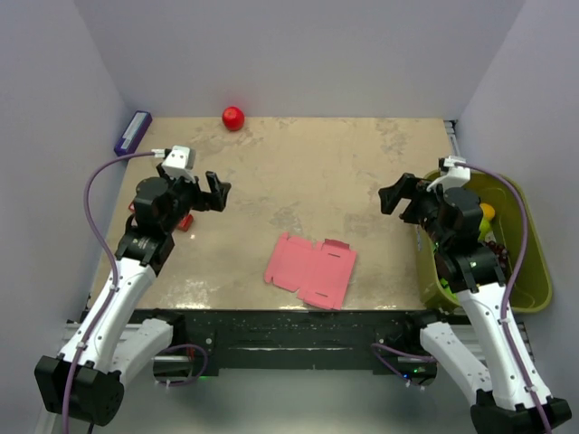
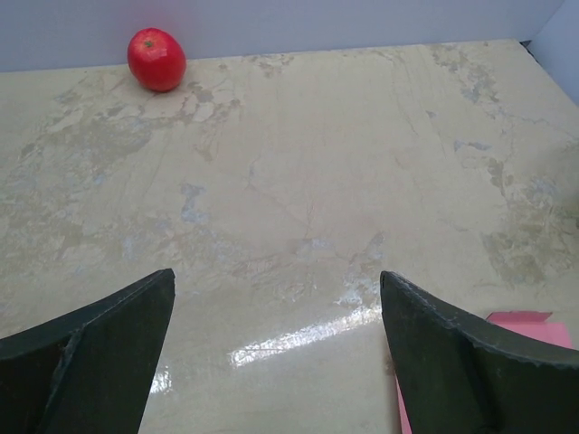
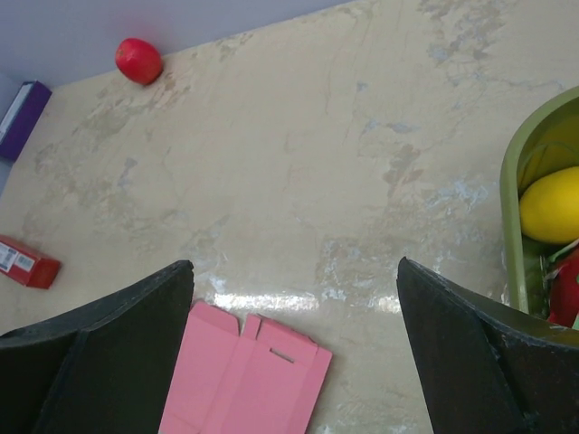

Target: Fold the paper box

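The paper box (image 1: 310, 269) lies flat and unfolded on the worktop (image 1: 317, 172), in the lower middle of the overhead view, close to the near edge and between the two arms. In the right wrist view it shows at the bottom of the frame as a pink die-cut sheet with creases, tabs and a small slot. The left jaws, left of centre in the overhead view, and the right jaws, right of centre, both stand spread wide and grasp nothing, each well apart from the sheet. The card looks thin and light, stiff only across its panels and ready to bend at the creases. On this glossy surface it will likely slide when pushed rather than lift. Since it lies nearly flush, the outer flaps and tabs along its edges seem the best places to take hold. One arm would probably have to pin a centre panel while the other raises a side, and a hard pinch could crumple it. The red fruit (image 1: 233, 117), the purple box (image 1: 133, 132), the red packet (image 3: 27, 262) and the green bin (image 1: 534, 271) all sit clear of it.
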You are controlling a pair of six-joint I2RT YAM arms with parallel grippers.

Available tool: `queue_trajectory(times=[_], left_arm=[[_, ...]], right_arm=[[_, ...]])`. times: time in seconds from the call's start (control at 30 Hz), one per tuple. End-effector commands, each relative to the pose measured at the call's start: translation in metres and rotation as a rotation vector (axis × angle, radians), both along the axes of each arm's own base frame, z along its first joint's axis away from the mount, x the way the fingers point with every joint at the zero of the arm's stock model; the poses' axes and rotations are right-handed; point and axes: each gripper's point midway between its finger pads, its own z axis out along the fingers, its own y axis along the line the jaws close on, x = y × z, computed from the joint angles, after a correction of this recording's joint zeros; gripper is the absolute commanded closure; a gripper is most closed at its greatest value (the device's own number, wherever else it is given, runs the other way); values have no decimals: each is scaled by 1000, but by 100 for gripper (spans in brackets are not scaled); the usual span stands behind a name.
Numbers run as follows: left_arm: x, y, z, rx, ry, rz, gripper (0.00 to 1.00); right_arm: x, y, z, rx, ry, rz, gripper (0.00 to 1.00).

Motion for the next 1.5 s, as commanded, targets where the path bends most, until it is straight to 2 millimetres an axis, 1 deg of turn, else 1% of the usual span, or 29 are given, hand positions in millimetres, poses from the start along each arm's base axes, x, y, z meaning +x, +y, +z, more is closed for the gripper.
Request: queue_trajectory(times=[0.0, 0.03, 0.07, 0.2, 0.3, 0.33, 0.37, 0.43, 0.47, 0.53, 0.57, 0.6, 0.63, 0.67, 0.73, 0.77, 0.8, 0.83, 0.87, 0.9, 0.93, 0.97, 1.03, 1.13, 1.27, 1.3, 1.33, 1.37, 1.47], left_arm=[[-1, 0, 32, -35, -80, 0, 0], [-2, -2, 31, -34, -78, -8, 1], [-2, -2, 31, -36, -77, -12, 1], [-8, -18, 31, -50, -87, -110, 1], [-9, -23, 30, -55, -89, -140, 1], [-10, -25, 31, -54, -94, -155, 2], [-11, -27, 31, -48, -98, -171, 3], [-14, -34, 29, -43, -98, -222, 6], [-15, -35, 28, -42, -96, -231, 6], [-17, -39, 25, -39, -90, -256, 6], [-15, -41, 30, -42, -119, -267, 6], [-18, -45, 31, -44, -121, -295, 6], [-18, -48, 28, -45, -114, -310, 6], [-18, -51, 29, -46, -119, -329, 6], [-21, -59, 24, -45, -108, -378, 5], [-24, -65, 23, -43, -110, -402, 5], [-26, -69, 22, -40, -106, -419, 3], [-26, -72, 20, -26, -109, -434, 3], [-30, -78, 18, -19, -103, -460, 3], [-32, -82, 18, -10, -107, -477, 2], [-33, -86, 15, -8, -99, -491, 2], [-37, -91, 14, -8, -96, -516, 2], [-37, -96, 11, -16, -83, -538, 1], [-39, -103, 8, -28, -67, -575, 2], [-38, -102, 7, -25, -64, -564, 2], [-39, -101, 8, -25, -69, -563, 2], [-39, -102, 9, -25, -70, -564, 2], [-41, -103, 10, -28, -72, -571, 2], [-44, -106, 11, -32, -80, -583, 2]], right_arm=[[-3, 8, 11, 3, -2, 51, 10], [-2, 8, 8, 2, 11, 49, 12], [-4, 13, 6, 6, 21, 78, 13], [-4, 29, -1, 20, 46, 159, 19], [-1, 40, -9, 11, 84, 182, 21], [4, 42, -16, -6, 104, 165, 22], [1, 59, -19, -16, 116, 210, 22], [2, 73, -27, -37, 140, 224, 22], [4, 89, -37, -53, 164, 244, 22], [5, 108, -47, -61, 189, 275, 22], [5, 127, -55, -54, 206, 313, 21], [5, 136, -63, -50, 227, 337, 21], [4, 146, -69, -35, 245, 365, 20], [-2, 164, -85, 13, 300, 441, 15], [-6, 179, -96, 90, 333, 493, 14], [-7, 183, -106, 140, 351, 502, 14], [-7, 184, -115, 151, 379, 510, 15], [-5, 179, -123, 142, 399, 488, 15], [-2, 163, -137, 117, 437, 441, 16], [-2, 154, -143, 116, 455, 424, 17], [6, 136, -148, 129, 465, 377, 17], [3, 126, -160, 133, 494, 359, 18], [-1, 106, -167, 109, 521, 290, 21], [-11, 92, -172, 97, 536, 224, 21], [-30, 69, -196, 59, 616, 122, 23], [-33, 64, -198, 57, 622, 95, 24], [-35, 62, -198, 83, 618, 64, 26], [-44, 61, -201, 111, 607, 67, 27], [-56, 58, -208, 153, 610, 45, 30]])
